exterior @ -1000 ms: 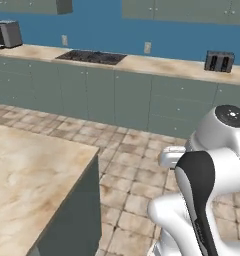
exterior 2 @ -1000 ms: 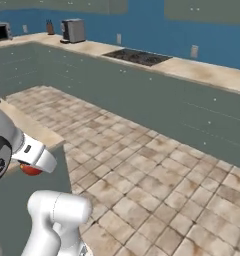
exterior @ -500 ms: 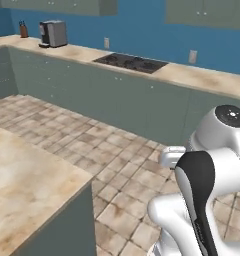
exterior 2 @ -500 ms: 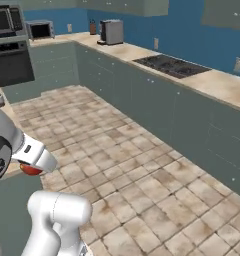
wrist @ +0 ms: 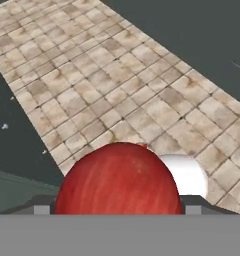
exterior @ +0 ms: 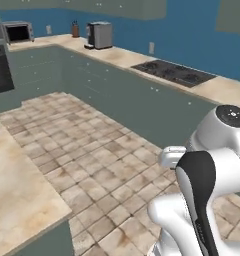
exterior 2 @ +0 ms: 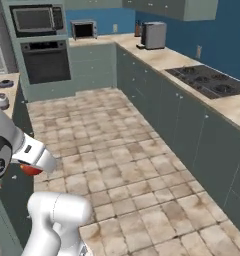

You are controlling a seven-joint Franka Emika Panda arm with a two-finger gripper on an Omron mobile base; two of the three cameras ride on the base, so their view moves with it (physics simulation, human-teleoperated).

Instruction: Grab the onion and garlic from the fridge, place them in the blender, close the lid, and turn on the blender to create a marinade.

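Left base view: the white arm (exterior: pixel 212 175) rises at lower right above the tiled floor (exterior: pixel 92 150); a beige bench (exterior: pixel 17 195) lies at lower left, a cooktop (exterior: pixel 173 72) and toaster (exterior: pixel 100 35) on the far bench. No writing is legible.

Right base view: the onion (exterior 2: pixel 30 170) shows red beneath the white hand (partly hidden). A wall oven (exterior 2: pixel 46 60) stands beyond.

Hand view: the jaws hold the onion (wrist: pixel 119 179) above the floor.
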